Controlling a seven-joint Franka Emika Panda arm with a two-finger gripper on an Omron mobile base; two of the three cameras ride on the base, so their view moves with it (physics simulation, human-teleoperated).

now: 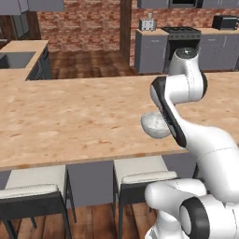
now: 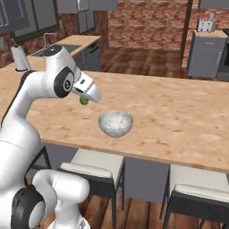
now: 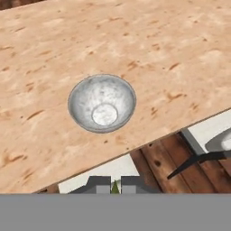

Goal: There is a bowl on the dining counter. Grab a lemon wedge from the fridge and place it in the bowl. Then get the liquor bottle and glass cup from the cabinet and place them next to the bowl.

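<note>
The bowl [image 2: 116,123] [image 1: 156,125] [image 3: 102,103], speckled grey-white and empty, stands on the dining counter [image 2: 179,112] [image 1: 70,116] [image 3: 158,54] near its front edge. My gripper [image 2: 86,99] hangs above the counter just left of the bowl and higher than its rim. It is shut on a small green-yellow lemon wedge [image 2: 83,101]. In the hand view the gripper [image 3: 115,184] has its dark tips close together, with a sliver of the wedge [image 3: 115,187] between them. The bowl lies ahead of them, beyond the counter's edge.
Pale cushioned stools [image 1: 140,172] [image 2: 96,163] are tucked under the counter's front edge. A sink worktop [image 1: 18,58] and a paper towel roll [image 2: 19,58] are at the far left. A stove [image 1: 184,32] and grey cabinets stand against the brick back wall.
</note>
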